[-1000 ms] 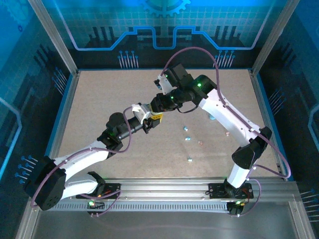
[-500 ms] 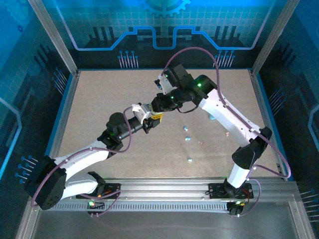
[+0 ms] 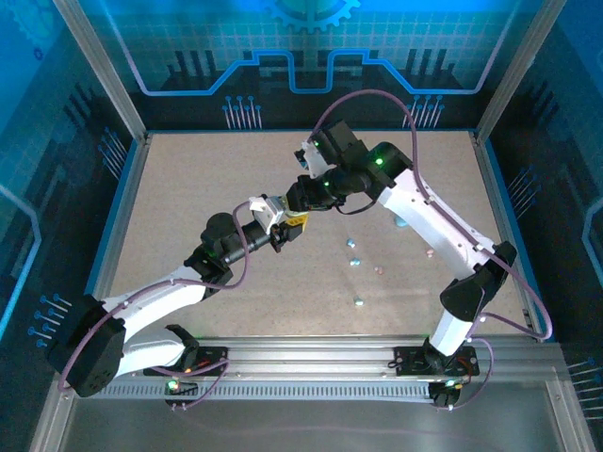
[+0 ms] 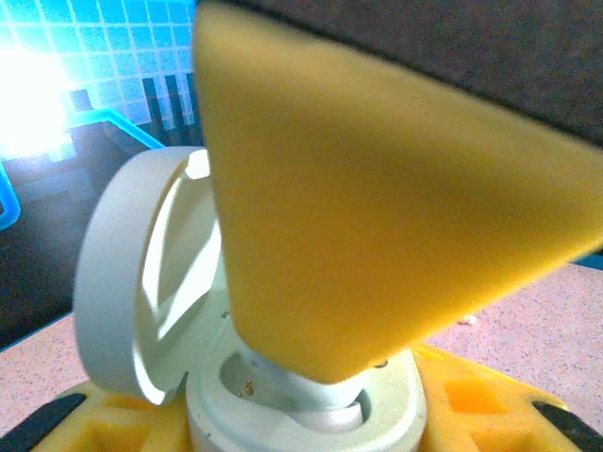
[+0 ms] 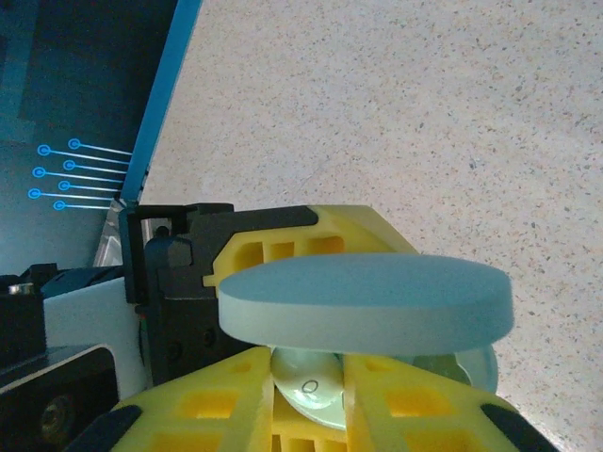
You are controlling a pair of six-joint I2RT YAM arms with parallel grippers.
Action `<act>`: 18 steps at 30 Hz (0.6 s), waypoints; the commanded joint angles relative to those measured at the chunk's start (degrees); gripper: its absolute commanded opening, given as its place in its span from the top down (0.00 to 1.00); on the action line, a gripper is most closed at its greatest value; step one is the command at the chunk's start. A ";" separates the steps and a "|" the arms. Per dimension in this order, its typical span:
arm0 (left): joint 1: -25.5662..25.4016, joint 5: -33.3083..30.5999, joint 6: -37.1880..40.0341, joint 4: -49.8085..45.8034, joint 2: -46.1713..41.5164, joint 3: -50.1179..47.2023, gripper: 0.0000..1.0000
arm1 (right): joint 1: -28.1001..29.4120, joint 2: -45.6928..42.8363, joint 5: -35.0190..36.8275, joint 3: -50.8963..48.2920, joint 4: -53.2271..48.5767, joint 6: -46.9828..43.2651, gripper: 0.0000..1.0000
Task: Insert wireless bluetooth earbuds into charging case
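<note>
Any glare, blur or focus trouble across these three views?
Left wrist: glare blows out the upper left corner; a yellow finger looms close and blurred over the open charging case. Right wrist: table crisp. Top external: even light, blue-tinted surround, earbuds mere specks.

Open for loading: the round, pale charging case (image 4: pixel 311 414) is held up over the middle of the table (image 3: pixel 188 207). In the left wrist view its disc lid (image 4: pixel 122 282) stands hinged up at 9 o'clock of the base, one inner well exposed. The earbuds lie loose and apart between 3 and 5 o'clock of the case: three pale bluish bits (image 3: pixel 350 241) (image 3: pixel 356 262) (image 3: pixel 359 301), a pinkish one (image 3: pixel 381 269) and a fifth (image 3: pixel 429 252) farthest out.
</note>
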 commanded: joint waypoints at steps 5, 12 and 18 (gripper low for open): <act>-0.37 -1.03 0.76 3.25 0.57 2.02 0.65 | 0.97 -1.80 -2.63 -1.07 -0.71 1.67 0.69; -0.36 -0.92 0.55 3.47 0.48 1.80 0.65 | 1.06 -2.78 -4.01 -1.49 1.49 1.58 0.69; -0.39 -1.59 0.51 3.52 0.09 1.41 0.65 | 0.92 -8.56 0.61 -2.83 2.21 -0.87 0.67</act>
